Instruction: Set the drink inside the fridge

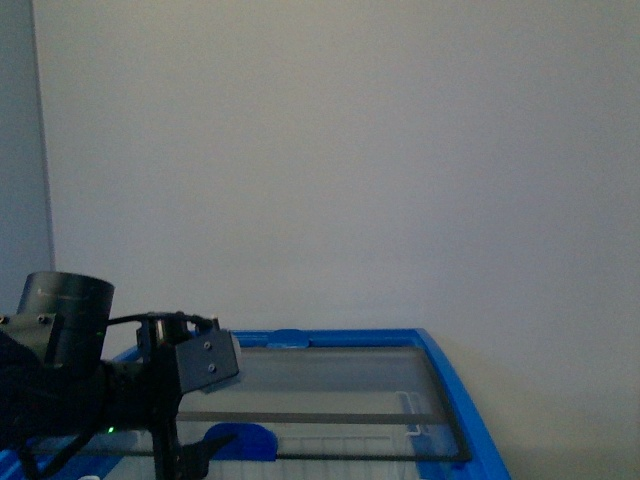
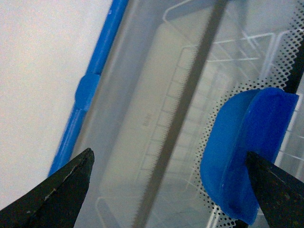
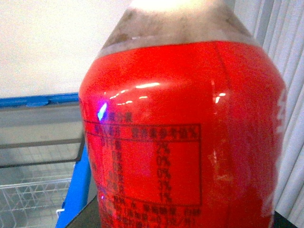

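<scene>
Opening the fridge [image 2: 102,42]: left claw [image 2: 168,153] spread apart, blue handle [image 2: 237,142] just beside one tip; next, hook and slide it. Right claw is partly in view, its tips either side of the bottle; presumably it holds the drink [image 3: 180,142].

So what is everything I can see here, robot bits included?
fridge: one, white chest with a blue top rim, straight ahead and below the front camera
glass lid: one, clear with a dark frame, lying over the fridge top
lid handle: one, blue, on the glass by the left claw
wire basket: one, white, inside the fridge under the glass
drink bottle: one, red label, filling the right wrist camera
wall: plain white, behind the fridge
left arm: one, dark, low on the left over the lid
left claw: one, black, open, one fingertip next to the handle
right claw: one, black, partly visible at the bottom on both sides of the bottle
</scene>
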Controlling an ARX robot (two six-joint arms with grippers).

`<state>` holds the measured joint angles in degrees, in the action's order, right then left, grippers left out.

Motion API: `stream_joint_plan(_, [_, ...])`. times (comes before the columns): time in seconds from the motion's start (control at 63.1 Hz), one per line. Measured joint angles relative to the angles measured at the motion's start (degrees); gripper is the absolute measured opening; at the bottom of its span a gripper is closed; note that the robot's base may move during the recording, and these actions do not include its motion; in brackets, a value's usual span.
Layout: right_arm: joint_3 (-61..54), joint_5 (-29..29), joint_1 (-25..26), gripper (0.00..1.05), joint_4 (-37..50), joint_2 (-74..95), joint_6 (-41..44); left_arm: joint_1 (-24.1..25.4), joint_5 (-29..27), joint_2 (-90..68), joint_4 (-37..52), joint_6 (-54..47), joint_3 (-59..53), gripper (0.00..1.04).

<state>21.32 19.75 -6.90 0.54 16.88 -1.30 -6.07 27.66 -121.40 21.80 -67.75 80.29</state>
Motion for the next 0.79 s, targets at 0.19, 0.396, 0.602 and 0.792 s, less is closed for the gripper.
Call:
stream_joint_plan(0.19, [0.00,-0.02,-0.02,0.37,0.00,-0.02,0.00,-1.84,-7.91,-3.65,3.96,6.99,8.22,0.97])
stream_joint_plan(0.396, [0.00,0.00,-0.02,0.37,0.00,0.00,0.00,-2.91,-15.12,-4.17,7.04,18.62,13.07,0.97])
stream_joint_plan(0.602, [0.00,0.00,-0.02,0.37,0.00,-0.02,0.00,-3.37,-19.96,0.74,3.58,36.81,8.17,0.97])
stream_joint_plan(0.792, [0.00,-0.02,-0.02,0.37,0.00,-0.02,0.00,-2.49,-17.46,19.76,2.03,57.96,-10.38,0.97])
